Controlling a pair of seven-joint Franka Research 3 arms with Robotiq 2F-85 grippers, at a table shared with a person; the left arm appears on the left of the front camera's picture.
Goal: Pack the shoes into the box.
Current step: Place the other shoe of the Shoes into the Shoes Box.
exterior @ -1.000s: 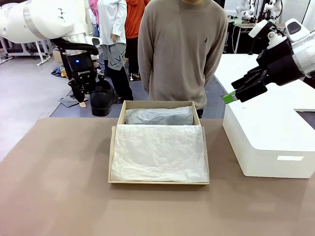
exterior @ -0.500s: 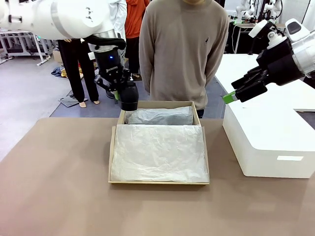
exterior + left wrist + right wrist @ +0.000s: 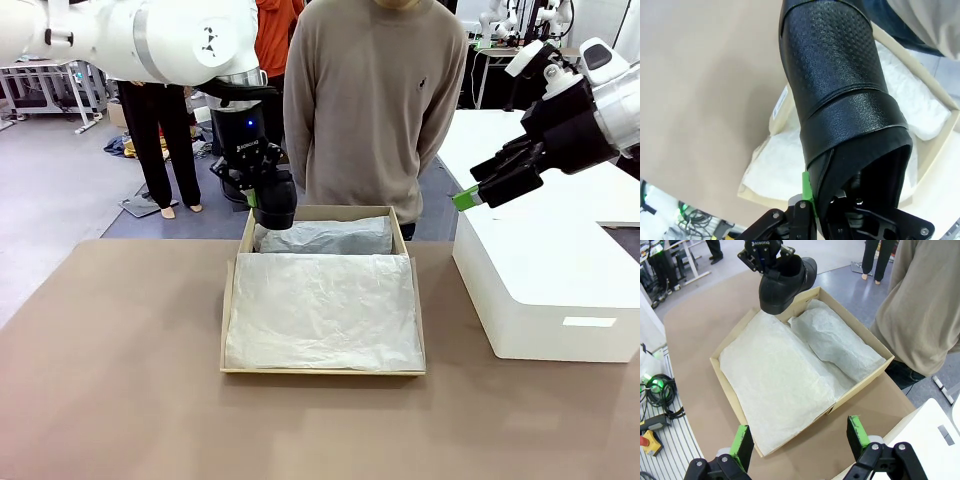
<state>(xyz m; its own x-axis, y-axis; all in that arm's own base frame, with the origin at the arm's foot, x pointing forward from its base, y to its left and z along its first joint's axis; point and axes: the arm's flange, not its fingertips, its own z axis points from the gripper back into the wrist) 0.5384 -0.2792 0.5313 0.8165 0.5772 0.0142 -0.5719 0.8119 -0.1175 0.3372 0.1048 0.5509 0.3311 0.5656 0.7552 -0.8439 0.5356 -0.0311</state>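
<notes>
One glossy black shoe is held roughly level, sole down, by the left fingers, which are clamped on its heel end (the wrist view looks straight down the upper, and a green pad presses the opening's edge). The shoe sits over the far left corner of the box, just above the rim; whether it touches the cardboard cannot be told.

The tan box rests in the middle of the brown tabletop. White tissue paper lies flat over the near part of its interior. A tissue-wrapped bundle lies lengthwise along the far wall; its contents are hidden.

The right fingers are spread wide and hold nothing. They hover in the air above the near left edge of a large white block, which stands on the tabletop just to the right of the box. Seen from the right wrist, these fingers frame the box from above, with the shoe at its far corner.

A person in a beige sweater stands at the far side of the tabletop, directly behind the box.
</notes>
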